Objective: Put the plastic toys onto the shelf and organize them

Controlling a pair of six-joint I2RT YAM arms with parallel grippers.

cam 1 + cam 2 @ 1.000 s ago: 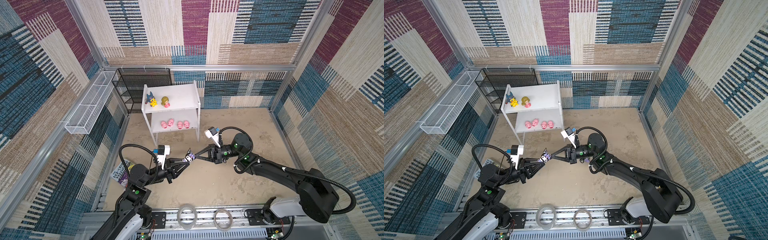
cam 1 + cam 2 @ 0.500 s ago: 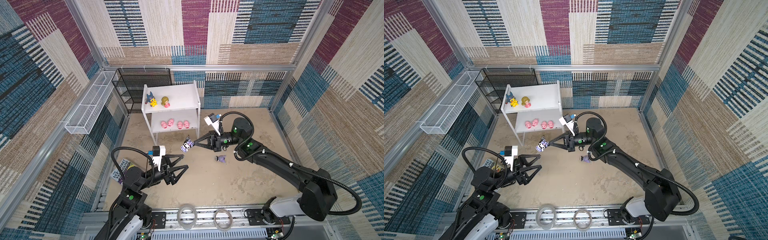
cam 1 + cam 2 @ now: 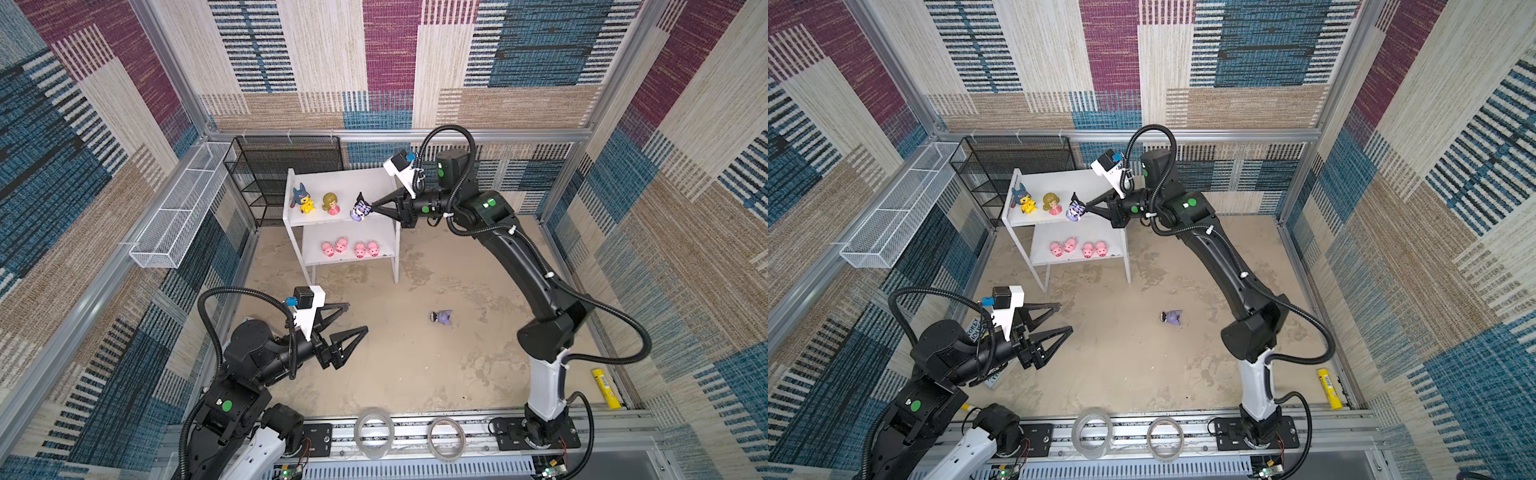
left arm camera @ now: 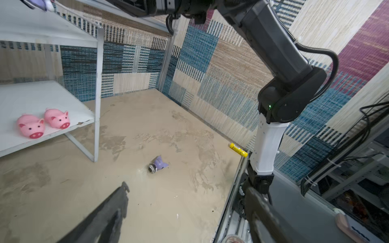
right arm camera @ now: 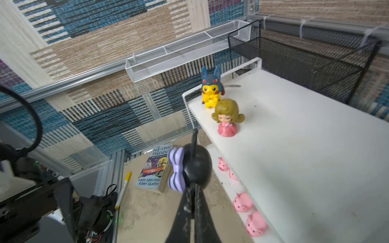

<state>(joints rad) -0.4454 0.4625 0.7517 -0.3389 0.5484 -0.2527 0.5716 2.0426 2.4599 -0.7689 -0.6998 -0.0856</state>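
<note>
The right claw (image 3: 372,205) is closed tightly on a black-and-purple figure (image 3: 360,206). It holds the figure at the front edge of the top board of the shelf (image 3: 353,183), on the side of the shelf where the right arm reaches in. I cannot tell whether the figure touches the board. In the right wrist view its black head and purple bow sit directly at the ends of the closed fingers.

On the same top board stand a blond doll in a pink dress (image 3: 331,203), near the held figure, and beyond the doll a yellow figure with a blue hood (image 3: 305,200), near the far end of the shelf. Four pink pigs (image 3: 341,245) sit in a row on the lower board of the shelf.

The left claw (image 3: 356,318) is wide open and holds nothing. It hangs over the counter (image 3: 415,365) in front of the shelf, well apart from the shelf legs.

A second black-and-purple figure (image 3: 442,318) lies on its side on the counter, in front of the shelf and well apart from it.

Behind the shelf stands a black mesh rack (image 3: 286,166). A yellow tube (image 3: 606,388) lies far from the shelf, at the counter's edge.
</note>
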